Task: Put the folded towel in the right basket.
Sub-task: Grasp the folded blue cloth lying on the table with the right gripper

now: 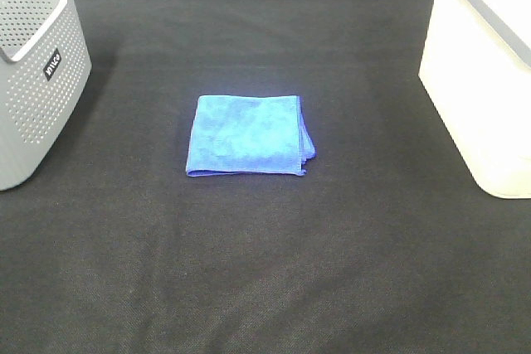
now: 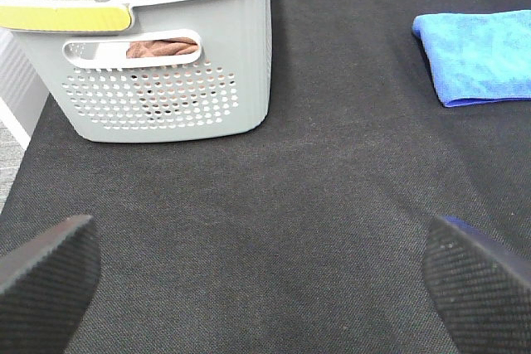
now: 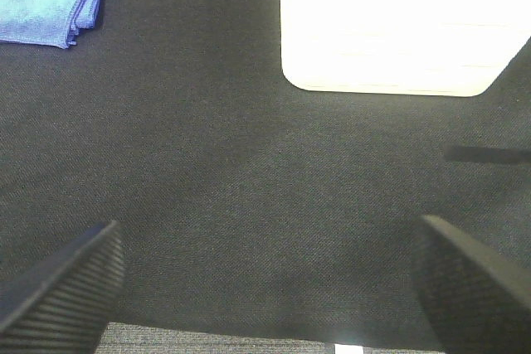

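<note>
Centrally, the folded towel [image 1: 248, 136] lies flat on the black tabletop [image 1: 265, 279] — well apart from the grey left basket [image 1: 37, 80] and the white right basket [image 1: 485, 80] — while the left gripper [image 2: 261, 283] and right gripper [image 3: 267, 283] (wrist views only) show jaws spread wide, empty.

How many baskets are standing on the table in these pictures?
2. A grey perforated basket stands at the left edge of the table, a white basket at the right edge. The folded blue towel lies between them, touching neither.
</note>
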{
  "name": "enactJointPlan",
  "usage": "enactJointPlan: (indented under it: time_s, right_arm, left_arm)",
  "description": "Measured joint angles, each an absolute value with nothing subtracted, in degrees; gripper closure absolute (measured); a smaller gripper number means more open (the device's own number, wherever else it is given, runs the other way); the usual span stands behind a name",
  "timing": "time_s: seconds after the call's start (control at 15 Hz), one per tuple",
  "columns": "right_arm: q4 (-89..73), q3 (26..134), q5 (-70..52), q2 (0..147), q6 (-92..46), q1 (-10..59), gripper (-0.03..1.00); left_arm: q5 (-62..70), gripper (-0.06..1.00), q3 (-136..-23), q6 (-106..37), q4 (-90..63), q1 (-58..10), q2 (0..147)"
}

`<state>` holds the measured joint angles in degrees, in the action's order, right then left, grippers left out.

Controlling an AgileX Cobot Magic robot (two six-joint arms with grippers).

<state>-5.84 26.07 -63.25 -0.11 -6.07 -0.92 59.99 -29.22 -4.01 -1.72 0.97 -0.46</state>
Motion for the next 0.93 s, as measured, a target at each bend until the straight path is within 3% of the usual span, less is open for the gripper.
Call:
enactJointPlan:
  time_s: [0.93]
  right_arm:
    - [-5.8, 26.1, -63.3, -0.1, -6.1, -0.9, 0.06]
  left_arm:
    - [60.0, -0.05, -29.2, -4.0, -1.7, 1.0, -0.5]
